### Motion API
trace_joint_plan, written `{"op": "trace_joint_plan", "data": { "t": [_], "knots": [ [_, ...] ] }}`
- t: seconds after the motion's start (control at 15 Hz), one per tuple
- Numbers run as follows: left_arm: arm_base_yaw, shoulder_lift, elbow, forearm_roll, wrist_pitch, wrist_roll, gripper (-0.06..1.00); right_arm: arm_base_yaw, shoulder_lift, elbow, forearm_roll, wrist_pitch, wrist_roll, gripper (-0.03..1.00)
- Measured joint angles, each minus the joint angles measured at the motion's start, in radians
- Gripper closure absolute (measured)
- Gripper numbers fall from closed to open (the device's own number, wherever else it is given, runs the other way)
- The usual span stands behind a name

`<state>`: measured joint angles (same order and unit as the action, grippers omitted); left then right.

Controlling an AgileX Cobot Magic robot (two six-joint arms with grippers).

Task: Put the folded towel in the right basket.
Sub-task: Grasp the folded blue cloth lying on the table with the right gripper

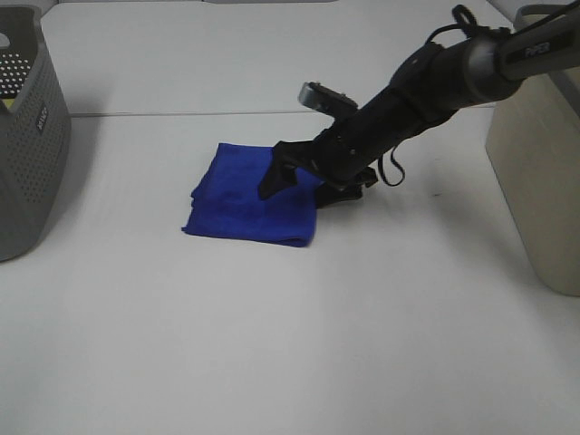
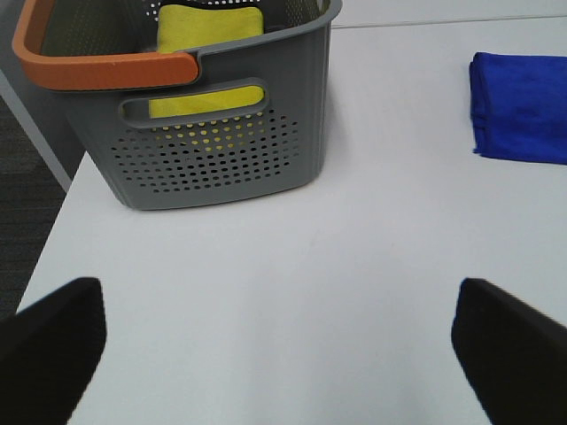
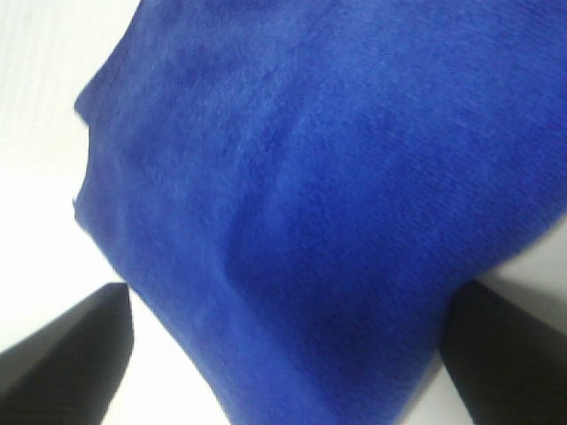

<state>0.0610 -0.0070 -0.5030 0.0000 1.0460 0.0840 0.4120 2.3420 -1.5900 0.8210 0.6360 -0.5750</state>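
Grasping step, prob: right tool w/ jaws apart astride blue towel; next needs closing, then lift twd right basket.

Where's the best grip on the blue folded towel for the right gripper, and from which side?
Take the blue folded towel at its right edge, coming from the right at a slant. It lies flat on the table, so only an edge offers layers to pinch. The right gripper straddles that side, jaws open, and the right basket is that way.
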Motion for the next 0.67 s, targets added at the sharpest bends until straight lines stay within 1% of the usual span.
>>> {"op": "trace_joint_plan", "data": {
  "t": [0.13, 0.27, 0.33, 0.4, 0.47, 0.53, 0.6, 0.67],
  "knots": [
    [0.0, 0.0, 0.0, 0.0, 0.0, 0.0, -0.05, 0.085, 0.0, 0.0, -0.041, -0.063, 0.064, 0.08],
    [0.0, 0.0, 0.0, 0.0, 0.0, 0.0, -0.05, 0.139, 0.0, -0.003, -0.138, -0.114, 0.169, 0.12],
    [0.0, 0.0, 0.0, 0.0, 0.0, 0.0, -0.05, 0.149, 0.002, -0.004, -0.183, -0.129, 0.229, 0.16],
    [0.0, 0.0, 0.0, 0.0, 0.0, 0.0, -0.05, 0.152, 0.01, -0.011, -0.25, -0.143, 0.338, 0.27],
    [0.0, 0.0, 0.0, 0.0, 0.0, 0.0, -0.05, 0.152, 0.011, -0.013, -0.291, -0.148, 0.369, 0.4],
    [0.0, 0.0, 0.0, 0.0, 0.0, 0.0, -0.05, 0.151, 0.013, -0.013, -0.328, -0.151, 0.384, 0.48],
    [0.0, 0.0, 0.0, 0.0, 0.0, 0.0, -0.05, 0.149, 0.015, -0.013, -0.34, -0.149, 0.388, 0.73],
    [0.0, 0.0, 0.0, 0.0, 0.0, 0.0, -0.05, 0.149, 0.017, -0.013, -0.341, -0.147, 0.393, 0.79]
  ]
}}
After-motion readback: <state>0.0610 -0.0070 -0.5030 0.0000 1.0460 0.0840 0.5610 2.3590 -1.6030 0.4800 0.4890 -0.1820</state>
